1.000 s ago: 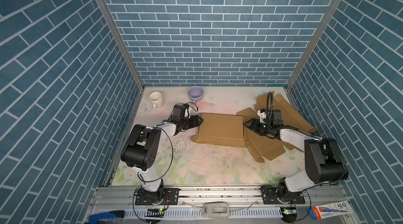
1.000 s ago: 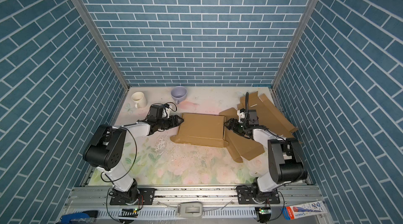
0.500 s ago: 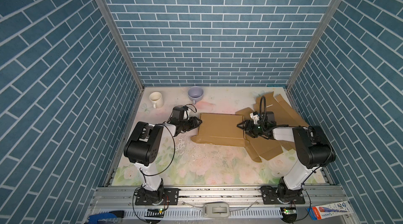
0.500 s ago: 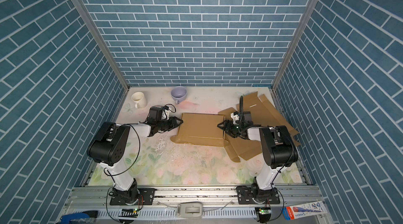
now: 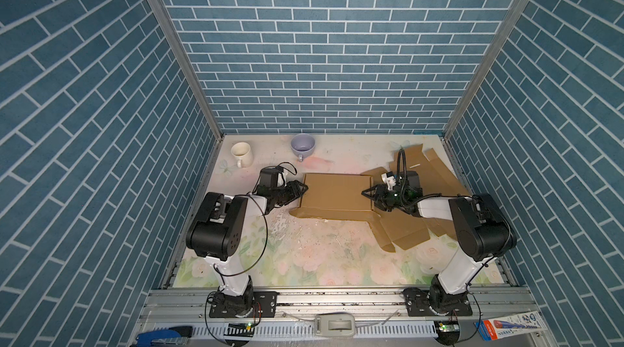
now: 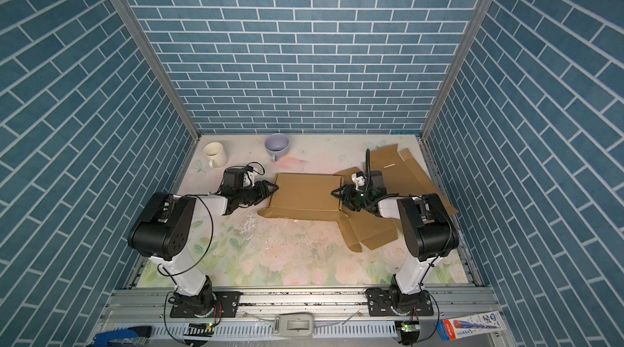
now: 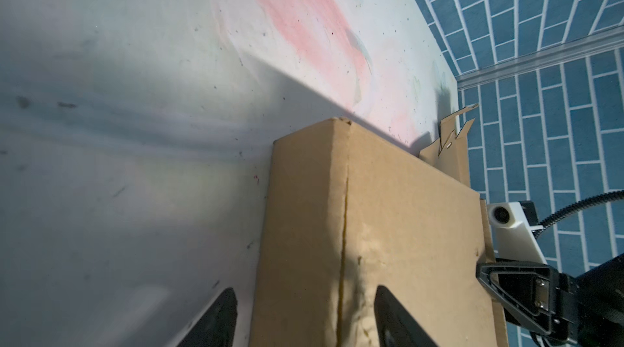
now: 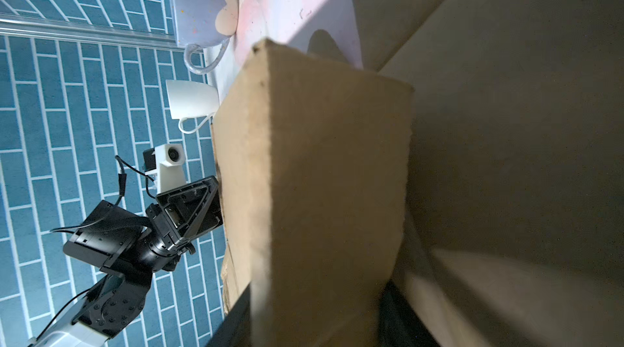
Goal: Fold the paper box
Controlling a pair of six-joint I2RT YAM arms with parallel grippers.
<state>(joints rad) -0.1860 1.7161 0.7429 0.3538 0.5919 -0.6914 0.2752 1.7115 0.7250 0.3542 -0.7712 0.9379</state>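
Find paper box [image 5: 334,193] mid-desk: plain brown card, part-folded, with flat top panel, short walls turned down at left and right ends, and a loose flap spread on the desk [image 5: 320,254] along the near side, running off to the near right. Record a crease line and a dented patch on the top panel near the left end, in left wrist view. See left hand [image 5: 302,189] at the box's left end, fingers [image 7: 216,318] set wide, straddling the left wall without touching the card. See right hand [image 5: 366,193] at the right end, jaws either side of the right wall; cannot tell whether clamped or merely close. Note more brown card [image 5: 435,176] behind the right hand, far right.
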